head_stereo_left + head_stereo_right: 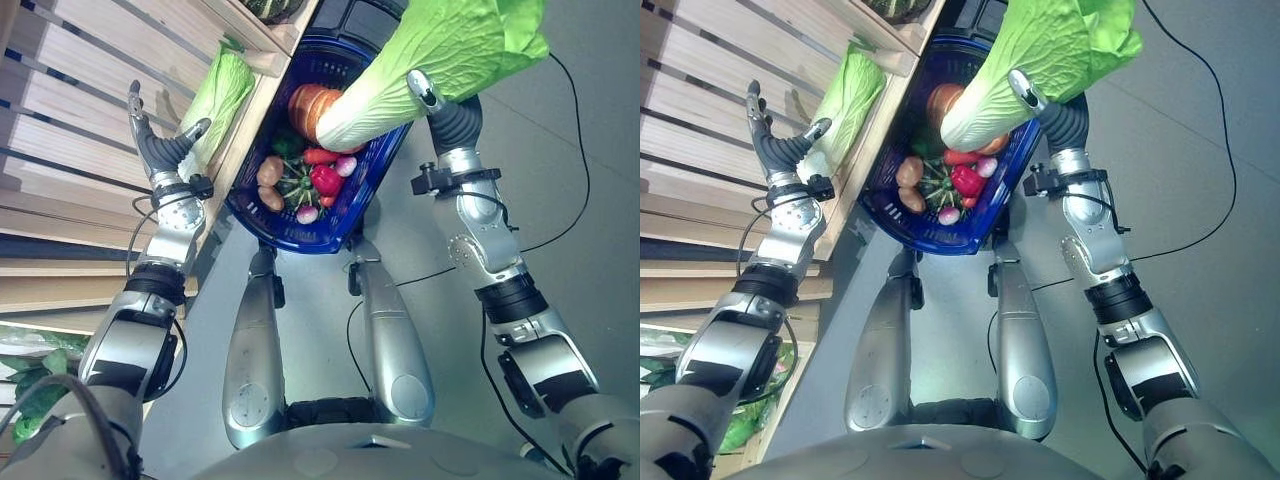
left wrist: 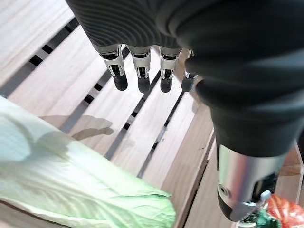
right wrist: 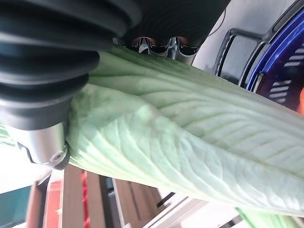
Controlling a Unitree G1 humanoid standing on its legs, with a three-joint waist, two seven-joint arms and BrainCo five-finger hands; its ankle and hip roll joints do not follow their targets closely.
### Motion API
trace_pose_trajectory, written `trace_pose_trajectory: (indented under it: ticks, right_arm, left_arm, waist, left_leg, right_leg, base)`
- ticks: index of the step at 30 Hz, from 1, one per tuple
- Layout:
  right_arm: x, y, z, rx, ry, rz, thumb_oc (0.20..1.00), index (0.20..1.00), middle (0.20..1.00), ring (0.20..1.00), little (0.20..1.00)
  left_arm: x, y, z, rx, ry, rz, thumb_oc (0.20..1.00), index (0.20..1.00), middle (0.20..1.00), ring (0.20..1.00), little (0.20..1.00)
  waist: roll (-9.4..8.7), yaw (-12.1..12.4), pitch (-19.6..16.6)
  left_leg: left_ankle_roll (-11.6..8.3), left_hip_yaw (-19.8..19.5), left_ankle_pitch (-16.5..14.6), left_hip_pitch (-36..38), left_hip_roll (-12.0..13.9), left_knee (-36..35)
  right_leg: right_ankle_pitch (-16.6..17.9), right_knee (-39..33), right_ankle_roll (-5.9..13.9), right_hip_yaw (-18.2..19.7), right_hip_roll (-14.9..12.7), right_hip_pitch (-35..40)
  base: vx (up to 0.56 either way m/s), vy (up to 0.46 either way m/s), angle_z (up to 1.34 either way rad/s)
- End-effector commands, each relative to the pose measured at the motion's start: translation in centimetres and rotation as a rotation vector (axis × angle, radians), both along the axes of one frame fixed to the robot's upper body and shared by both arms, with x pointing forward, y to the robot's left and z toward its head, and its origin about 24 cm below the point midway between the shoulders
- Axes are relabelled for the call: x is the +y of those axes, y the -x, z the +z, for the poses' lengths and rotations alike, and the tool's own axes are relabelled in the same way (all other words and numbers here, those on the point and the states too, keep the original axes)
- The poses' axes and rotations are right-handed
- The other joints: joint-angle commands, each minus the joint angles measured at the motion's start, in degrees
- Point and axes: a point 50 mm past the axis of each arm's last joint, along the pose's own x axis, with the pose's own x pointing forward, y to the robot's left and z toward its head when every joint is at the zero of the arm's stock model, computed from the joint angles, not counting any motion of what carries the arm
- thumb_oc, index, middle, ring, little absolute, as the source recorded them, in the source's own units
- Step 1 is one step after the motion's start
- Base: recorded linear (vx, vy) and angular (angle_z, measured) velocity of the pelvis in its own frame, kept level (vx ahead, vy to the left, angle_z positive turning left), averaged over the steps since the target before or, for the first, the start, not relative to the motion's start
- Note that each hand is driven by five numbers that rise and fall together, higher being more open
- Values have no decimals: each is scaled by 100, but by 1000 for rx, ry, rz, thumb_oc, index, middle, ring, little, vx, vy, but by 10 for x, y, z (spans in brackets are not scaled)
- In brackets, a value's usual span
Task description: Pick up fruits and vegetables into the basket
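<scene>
My right hand [image 1: 428,92] is shut on a large Chinese cabbage [image 1: 430,60] and holds it above the blue basket [image 1: 330,228], its white stem end over the basket's middle. In the right wrist view the cabbage [image 3: 190,137] lies pressed against the palm. The basket holds a pumpkin [image 1: 312,108], a red pepper [image 1: 326,180], potatoes [image 1: 270,172], a carrot and radishes. A second cabbage [image 1: 218,95] lies on the wooden shelf [image 1: 70,130] by the basket. My left hand [image 1: 152,135] hovers open just beside that cabbage [image 2: 71,190], fingers [image 2: 142,80] straight over the slats.
The slatted wooden shelf's raised edge [image 1: 255,120] runs between the second cabbage and the basket. A dark green vegetable [image 1: 272,8] sits in a shelf compartment at the top. Leafy greens [image 1: 35,385] lie lower left. Grey floor [image 1: 590,200] spreads to the right.
</scene>
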Motion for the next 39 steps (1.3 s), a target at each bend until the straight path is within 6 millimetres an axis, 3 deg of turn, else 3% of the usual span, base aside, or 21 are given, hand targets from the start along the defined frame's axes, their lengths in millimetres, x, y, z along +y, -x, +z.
trace_pose_trajectory:
  ticks: [1,8,18,28,39]
  right_arm:
    - [0,-1,15,-52,59,-37,200,200,200,200,200]
    - [-13,-35,6,116,141,-162,200,200,200,200,200]
    - [-34,-70,-19,412,80,-194,200,200,200,200,200]
    - [-58,-81,-43,586,-10,-198,200,200,200,200,200]
    - [-54,-82,-53,652,0,-204,200,200,200,200,200]
  left_arm:
    - [8,-4,9,-20,13,24,1000,1000,1000,1000,1000]
    - [10,-12,16,15,-9,-9,1000,1000,1000,1000,1000]
    - [5,-25,22,69,-36,-58,1000,1000,1000,1000,1000]
    - [-8,-31,24,63,-38,-107,1000,1000,1000,1000,1000]
    - [-30,-35,32,12,-30,-142,1000,1000,1000,1000,1000]
  waist:
    - [236,-49,-129]
    - [304,92,-129]
    - [386,285,-129]
    - [537,462,-129]
    - [704,523,-129]
  left_leg:
    - [99,72,-373,-103,-344,276]
    - [79,54,-408,-105,-347,339]
    - [73,-12,-432,-183,-394,478]
    - [112,-114,-442,-392,-477,614]
    - [131,-179,-377,-666,-555,617]
  right_leg:
    - [-549,201,65,-440,153,295]
    - [-609,300,61,-516,96,291]
    - [-640,469,39,-607,54,202]
    - [-671,662,29,-669,40,-8]
    - [-660,753,27,-663,44,-316]
  base:
    - [0,0,0]
    - [1,-3,1]
    - [8,-22,6]
    - [2,-6,2]
    - [-3,1,4]
